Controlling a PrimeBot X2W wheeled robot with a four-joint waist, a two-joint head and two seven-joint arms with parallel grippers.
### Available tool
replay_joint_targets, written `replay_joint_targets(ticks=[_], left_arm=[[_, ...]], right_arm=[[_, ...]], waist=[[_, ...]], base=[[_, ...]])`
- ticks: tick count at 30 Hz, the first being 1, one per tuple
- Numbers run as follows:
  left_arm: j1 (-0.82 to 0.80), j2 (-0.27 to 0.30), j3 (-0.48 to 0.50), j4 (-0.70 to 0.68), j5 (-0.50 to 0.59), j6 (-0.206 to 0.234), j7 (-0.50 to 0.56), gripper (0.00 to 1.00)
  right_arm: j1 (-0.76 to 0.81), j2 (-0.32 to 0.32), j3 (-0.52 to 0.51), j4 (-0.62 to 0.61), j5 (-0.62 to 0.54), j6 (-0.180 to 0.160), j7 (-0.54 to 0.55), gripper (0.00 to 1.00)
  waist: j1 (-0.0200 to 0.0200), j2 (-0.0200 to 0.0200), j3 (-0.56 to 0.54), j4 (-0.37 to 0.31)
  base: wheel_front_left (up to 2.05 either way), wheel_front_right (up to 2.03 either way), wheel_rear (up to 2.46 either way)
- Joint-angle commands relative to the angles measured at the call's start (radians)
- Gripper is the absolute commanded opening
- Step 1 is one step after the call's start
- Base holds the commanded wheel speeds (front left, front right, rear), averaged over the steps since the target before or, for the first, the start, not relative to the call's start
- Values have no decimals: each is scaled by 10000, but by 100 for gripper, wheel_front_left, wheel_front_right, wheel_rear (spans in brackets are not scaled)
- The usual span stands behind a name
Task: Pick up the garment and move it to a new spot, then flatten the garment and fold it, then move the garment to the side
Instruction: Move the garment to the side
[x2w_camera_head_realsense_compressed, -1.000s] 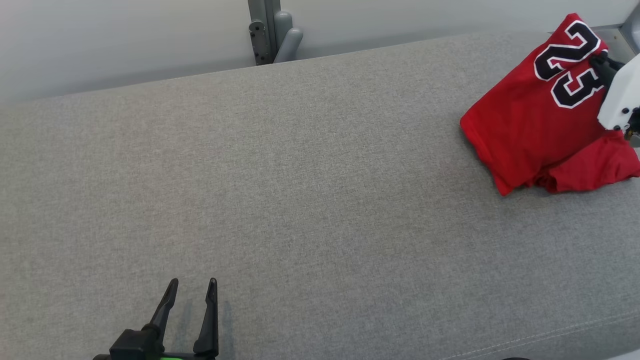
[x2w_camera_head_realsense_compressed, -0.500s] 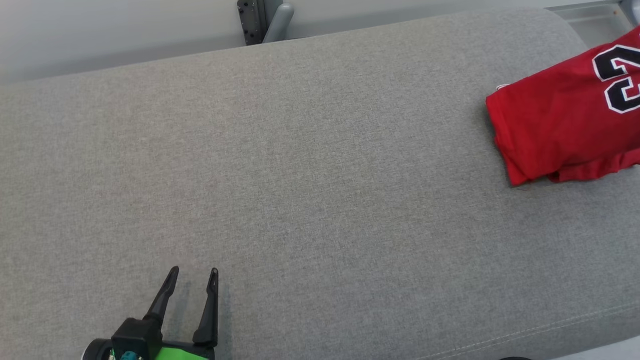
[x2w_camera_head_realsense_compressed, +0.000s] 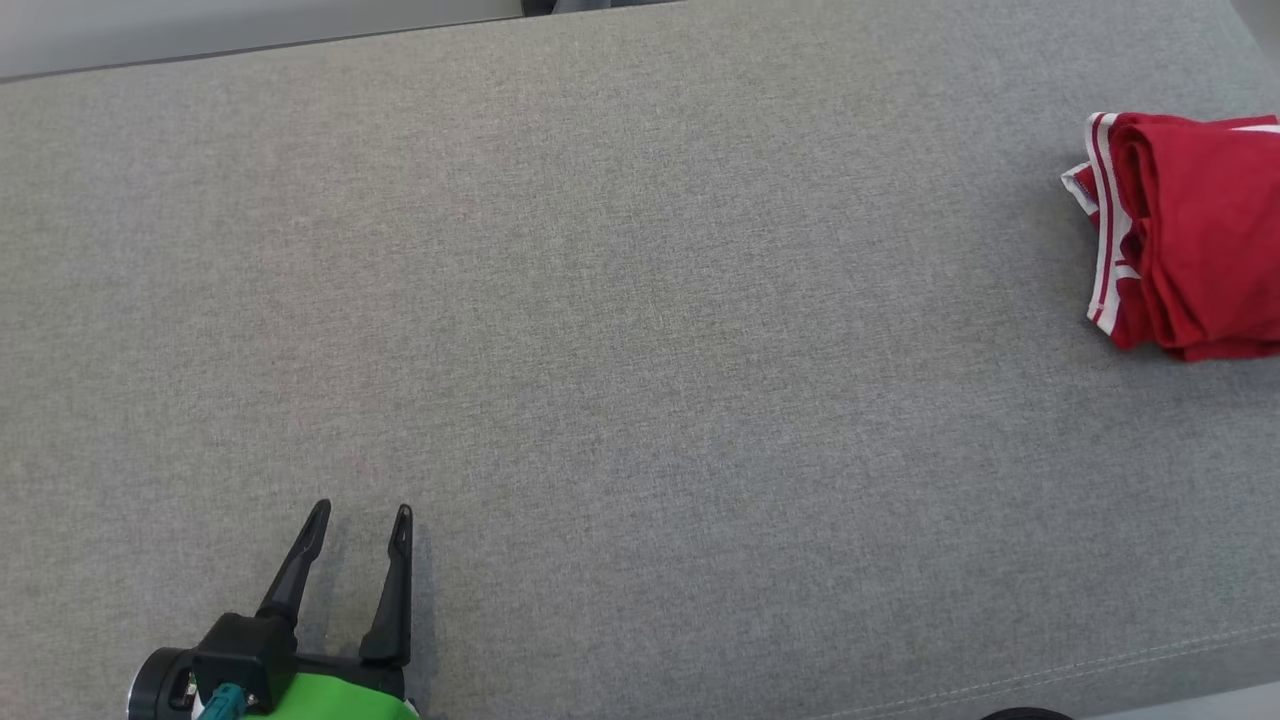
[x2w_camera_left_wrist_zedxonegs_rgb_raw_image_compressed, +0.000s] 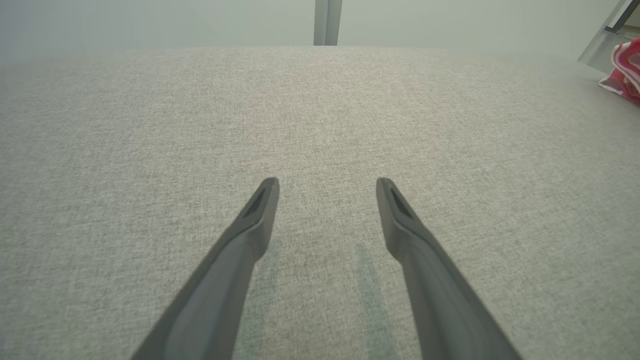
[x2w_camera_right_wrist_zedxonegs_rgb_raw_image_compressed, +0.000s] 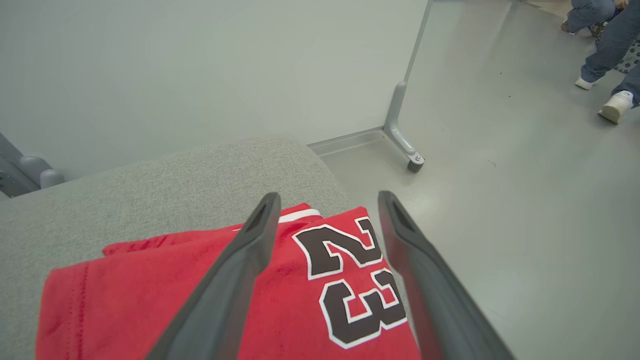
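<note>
The left gripper, its fingers spread wide and empty, hovers over the near part of a grey upholstered surface. Well apart from it, at the surface's right end, lies the folded red garment, numbered 23. The right gripper hangs above it with fingers parted and gripping nothing, the number showing between them. Beyond, a person's shoes rest on the floor.

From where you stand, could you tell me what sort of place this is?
Probably an indoor lab or test room: a grey fabric-covered bench holding one red jersey, a plain partition on a caster foot, a smooth grey floor, and a person's feet nearby.
</note>
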Motion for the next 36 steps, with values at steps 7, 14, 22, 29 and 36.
replay_joint_targets(ticks=[7,14,22,29,36], left_arm=[[-77,-135,209,-78,-13,15,-27,100],[387,-396,566,-4,-114,15,-26,100],[919,-581,1070,234,-301,123,-26,100],[1076,-618,1242,387,-147,352,-27,100],[909,-625,1117,951,-94,290,-26,100]], right_arm=[[-47,516,166,-873,-694,-7,-1246,100],[1925,1051,496,-4068,-650,-7,-1315,100],[5671,1352,975,-7263,-24,-7,-1278,100],[8497,2192,49,-8535,-487,-7,-1314,100],[10357,3975,-976,-9464,-2352,-7,-1320,100]], waist=[[-1,-1,-161,-47],[-1,-1,-1157,-23],[-1,-1,-2250,392],[-1,-1,-2823,925],[-1,-1,-3067,1093]], base=[[0,0,0],[0,0,0],[0,0,0],[0,0,0],[0,0,0]])
